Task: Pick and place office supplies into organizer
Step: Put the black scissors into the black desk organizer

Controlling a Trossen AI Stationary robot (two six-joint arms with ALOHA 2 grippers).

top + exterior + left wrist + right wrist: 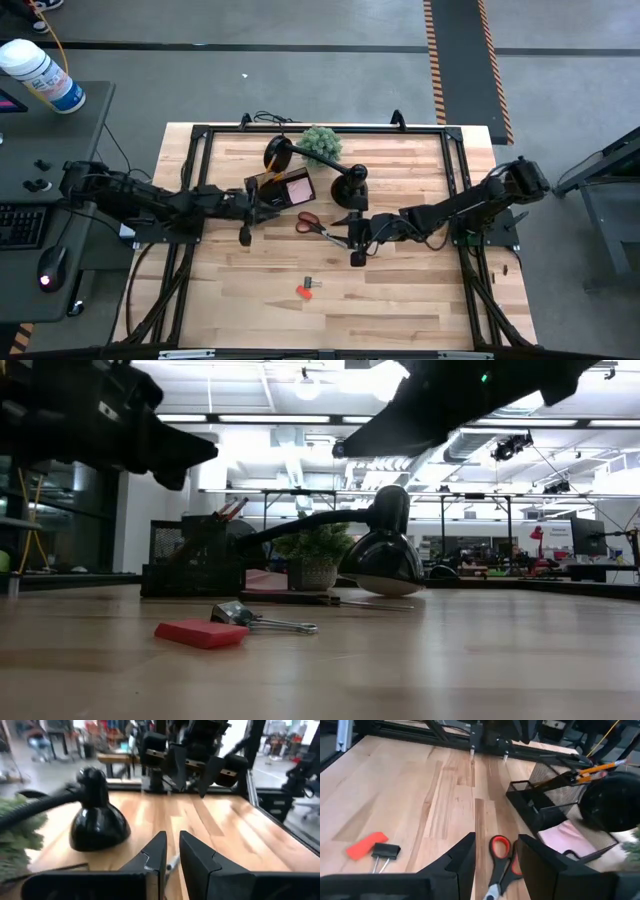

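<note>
The orange-handled scissors lie flat on the table, handles toward the organizer. My right gripper hovers open above them, a finger on either side of the handles, without touching. The organizer is a dark mesh box with orange pencils standing in it. The pink pad lies inside it. A red piece and a black binder clip lie nearer the near edge. My left gripper hangs beside the organizer with a narrow gap between its fingers, holding nothing.
A black lamp has its round base behind the organizer and its head resting on the table just beyond the scissors. A green plant stands at the far edge. Bare wood lies toward the near edge and both near corners.
</note>
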